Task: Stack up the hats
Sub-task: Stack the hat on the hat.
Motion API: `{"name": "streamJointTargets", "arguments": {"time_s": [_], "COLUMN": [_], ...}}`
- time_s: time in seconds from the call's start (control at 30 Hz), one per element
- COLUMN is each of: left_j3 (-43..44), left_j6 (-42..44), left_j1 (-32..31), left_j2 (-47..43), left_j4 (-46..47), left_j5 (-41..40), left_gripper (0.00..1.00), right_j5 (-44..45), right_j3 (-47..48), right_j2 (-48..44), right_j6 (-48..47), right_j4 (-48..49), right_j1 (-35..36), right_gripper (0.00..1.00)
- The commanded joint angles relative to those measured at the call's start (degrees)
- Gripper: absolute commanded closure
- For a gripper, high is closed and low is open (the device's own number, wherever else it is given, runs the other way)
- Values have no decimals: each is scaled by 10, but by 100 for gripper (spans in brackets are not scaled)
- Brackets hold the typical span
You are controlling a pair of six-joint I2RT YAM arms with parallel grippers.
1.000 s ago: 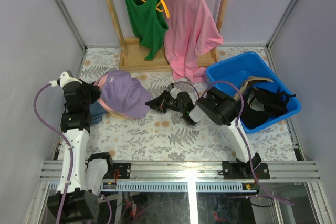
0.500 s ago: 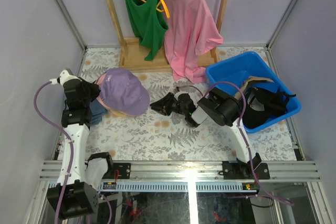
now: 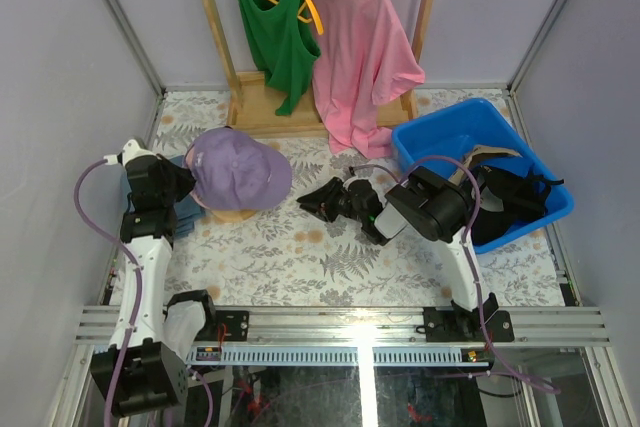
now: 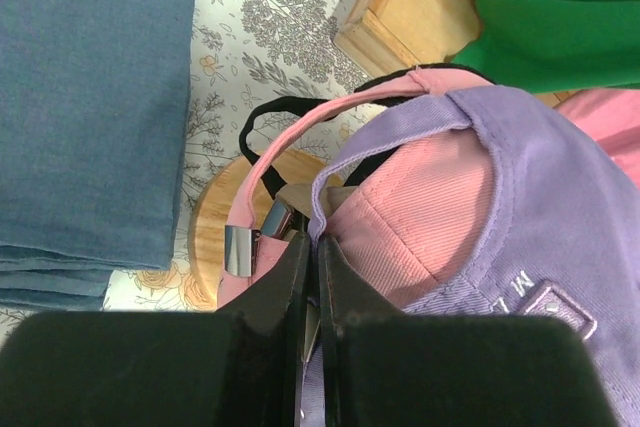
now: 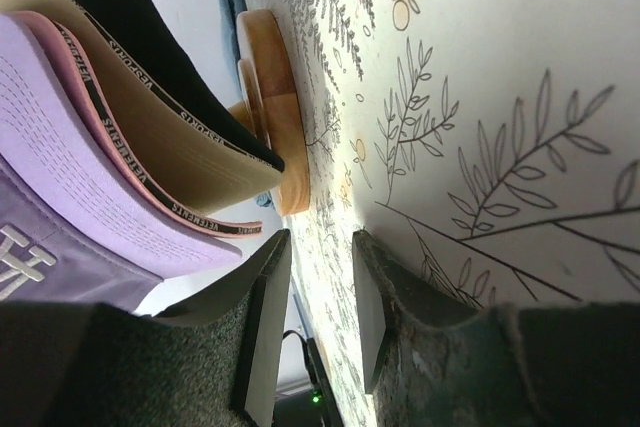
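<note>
A lavender hat (image 3: 240, 172) tops a pile of hats on a round wooden stand (image 3: 228, 215) at the table's left. My left gripper (image 3: 188, 187) is shut on the back edge of the lavender hat (image 4: 500, 177), with the pink hat (image 4: 420, 217) directly under it. In the right wrist view the brims lie layered: lavender (image 5: 90, 147), pink, tan (image 5: 170, 137) and black (image 5: 130, 17). My right gripper (image 3: 314, 201) stands open and empty, a short way right of the brims, low over the tablecloth (image 5: 480, 97). Another black hat (image 3: 510, 202) lies in the blue bin (image 3: 450, 132).
Folded blue jeans (image 4: 90, 117) lie left of the stand (image 4: 215, 217). A wooden clothes rack (image 3: 300, 112) at the back holds a green tank top (image 3: 275, 32) and a pink T-shirt (image 3: 360, 47). Purple walls close in both sides.
My right gripper opened, let go of the lavender brim and drew back to the right. The lavender hat settled and turned over the pile. My left gripper stayed shut on it.
</note>
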Motion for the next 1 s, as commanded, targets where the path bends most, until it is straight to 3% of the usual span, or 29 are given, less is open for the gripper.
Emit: {"name": "streamJointTargets", "arguments": {"time_s": [0.0,0.7,0.97], "left_j3": [-19,14,32], "left_j6": [10,-20,-31], "left_j1": [-3,-9,-26], "left_j2": [-11,4,26], "left_j4": [-42,12,28], "left_j5": [43,30,16], "left_gripper": [100,100,100], "right_j5": [27,52,81], "right_j3": [-19,-32,51], "right_j2": [-11,-155,-282], "right_j6": [-43,-165,-322], "right_j4": [-62,-153,-329], "right_j1": [-6,-6,15], "right_gripper": [62,62,61]}}
